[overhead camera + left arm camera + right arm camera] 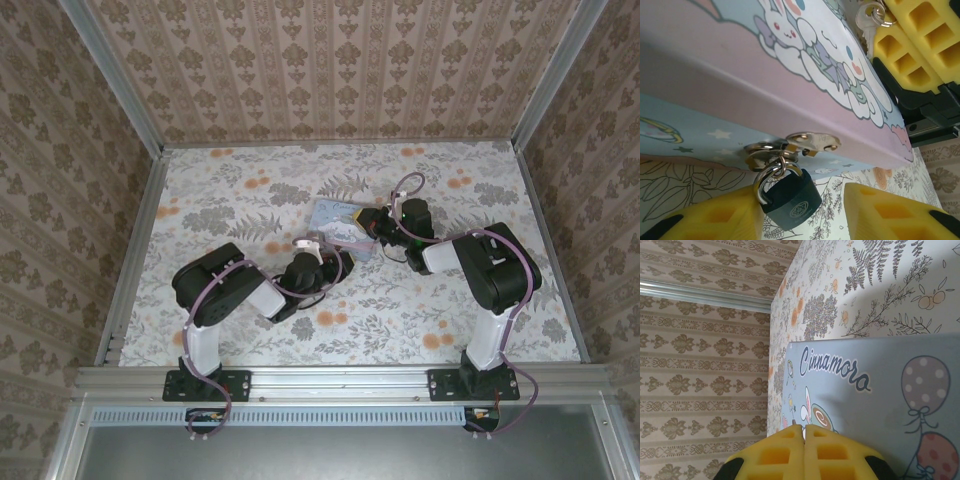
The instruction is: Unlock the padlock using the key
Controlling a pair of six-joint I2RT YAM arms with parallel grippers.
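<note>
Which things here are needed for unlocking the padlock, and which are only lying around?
Needed: padlock; key; left gripper; right gripper.
Only there: cartoon tin, whose hasp carries the padlock; flowered table cover.

Soft, even light, faint shadows; wrist views blur at nearest foreground.

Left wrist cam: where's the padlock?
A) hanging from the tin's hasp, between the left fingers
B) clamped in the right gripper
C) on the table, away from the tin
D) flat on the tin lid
A: the padlock hangs by its shackle from the hasp on the side of the tin, between the fingers of the left gripper.
</note>
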